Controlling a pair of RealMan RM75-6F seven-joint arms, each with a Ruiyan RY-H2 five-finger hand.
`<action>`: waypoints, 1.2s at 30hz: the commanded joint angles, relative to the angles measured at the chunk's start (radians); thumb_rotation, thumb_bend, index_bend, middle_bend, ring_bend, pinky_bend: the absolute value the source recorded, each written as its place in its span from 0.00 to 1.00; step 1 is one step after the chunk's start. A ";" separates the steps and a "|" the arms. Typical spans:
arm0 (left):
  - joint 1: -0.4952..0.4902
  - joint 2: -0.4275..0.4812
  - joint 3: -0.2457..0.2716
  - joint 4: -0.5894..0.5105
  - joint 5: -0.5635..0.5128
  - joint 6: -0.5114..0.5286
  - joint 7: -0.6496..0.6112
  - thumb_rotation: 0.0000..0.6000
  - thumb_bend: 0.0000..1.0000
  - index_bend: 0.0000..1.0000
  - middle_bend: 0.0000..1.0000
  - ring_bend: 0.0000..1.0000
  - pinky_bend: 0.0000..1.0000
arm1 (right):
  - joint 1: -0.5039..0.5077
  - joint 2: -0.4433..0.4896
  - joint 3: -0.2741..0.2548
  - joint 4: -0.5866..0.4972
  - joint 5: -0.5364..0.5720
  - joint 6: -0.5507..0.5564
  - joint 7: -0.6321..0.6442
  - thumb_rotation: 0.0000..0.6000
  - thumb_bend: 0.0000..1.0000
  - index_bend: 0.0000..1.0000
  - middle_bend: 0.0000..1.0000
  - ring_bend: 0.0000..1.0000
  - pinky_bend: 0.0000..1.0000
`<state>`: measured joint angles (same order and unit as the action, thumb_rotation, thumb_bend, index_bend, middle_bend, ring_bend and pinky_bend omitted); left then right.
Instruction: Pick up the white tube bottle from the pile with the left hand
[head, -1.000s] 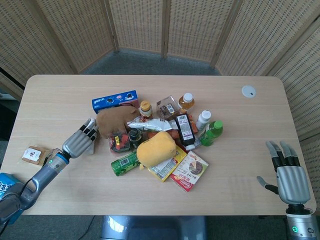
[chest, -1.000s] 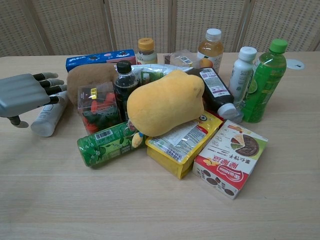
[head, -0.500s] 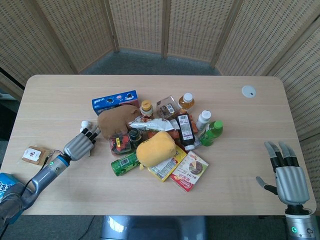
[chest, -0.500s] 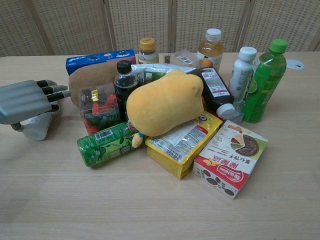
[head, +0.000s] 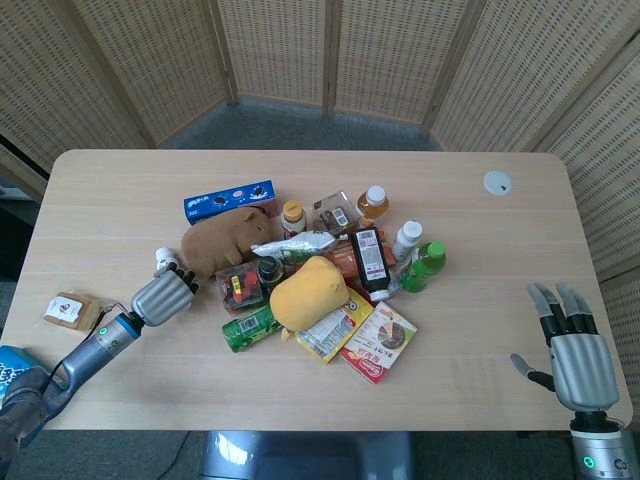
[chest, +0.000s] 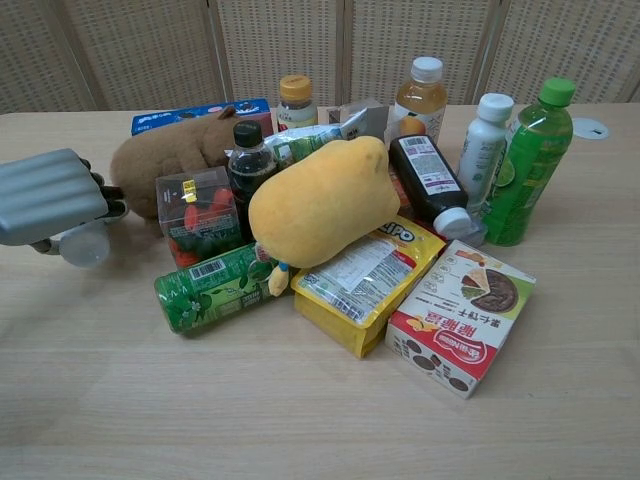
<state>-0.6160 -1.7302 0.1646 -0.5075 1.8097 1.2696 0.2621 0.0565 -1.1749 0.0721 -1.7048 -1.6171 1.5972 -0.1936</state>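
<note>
The white tube bottle is at the left edge of the pile, beside the brown plush. My left hand grips it with fingers curled over it; only its cap end shows past the knuckles in the head view, and its rounded end shows under the hand in the chest view. Whether it is off the table I cannot tell. My right hand hovers open near the table's front right corner, holding nothing, and shows only in the head view.
The pile holds a yellow plush, a lying green bottle, a clear box of red items, a blue box, upright bottles and snack packs. A small packet lies at the left. A white disc sits at the far right.
My left hand's fingers have curled around the white tube, which now lies turned a little and further from the pile. The brown plush and the yellow plush have shifted a little. The right hand stays put.
</note>
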 joint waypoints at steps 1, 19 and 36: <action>-0.002 0.038 0.001 -0.045 0.010 0.038 -0.005 1.00 0.00 0.88 0.71 0.65 0.66 | -0.001 0.002 -0.001 -0.002 -0.001 0.000 0.001 1.00 0.00 0.00 0.00 0.00 0.00; -0.051 0.382 -0.125 -0.588 -0.015 0.190 0.076 1.00 0.00 0.89 0.76 0.70 0.66 | -0.003 0.007 -0.002 -0.014 -0.008 0.004 0.005 1.00 0.00 0.00 0.00 0.00 0.00; -0.079 0.643 -0.261 -0.974 -0.032 0.180 0.199 1.00 0.00 0.89 0.76 0.70 0.66 | -0.006 0.011 -0.002 -0.018 -0.011 0.009 0.005 1.00 0.00 0.00 0.00 0.00 0.00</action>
<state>-0.6920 -1.0921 -0.0903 -1.4750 1.7790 1.4544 0.4560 0.0502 -1.1636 0.0705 -1.7231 -1.6283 1.6064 -0.1885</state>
